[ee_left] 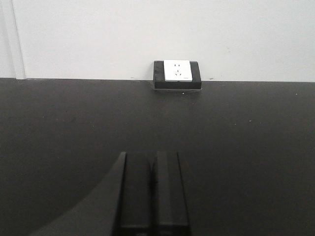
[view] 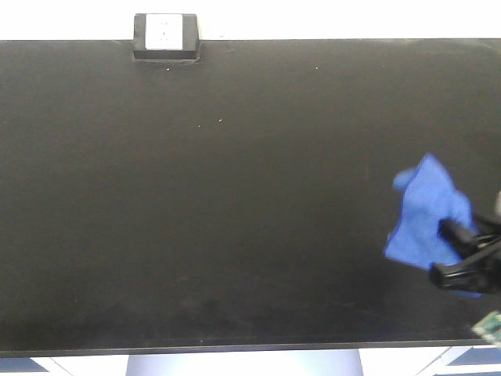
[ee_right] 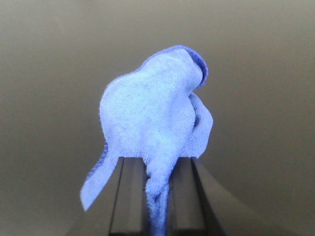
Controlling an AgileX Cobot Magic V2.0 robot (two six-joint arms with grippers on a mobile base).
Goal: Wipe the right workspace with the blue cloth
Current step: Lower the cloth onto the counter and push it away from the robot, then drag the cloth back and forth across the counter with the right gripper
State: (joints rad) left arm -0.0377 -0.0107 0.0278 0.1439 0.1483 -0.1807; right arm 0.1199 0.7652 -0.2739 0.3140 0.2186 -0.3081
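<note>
Right gripper is pinching the blue cloth between closed fingers. The cloth is bunching out ahead of the tips, over the right workspace near its right edge, toward the front. Left gripper is sitting with fingers pressed together, holding nothing, and facing the outlet box at the back edge.
</note>
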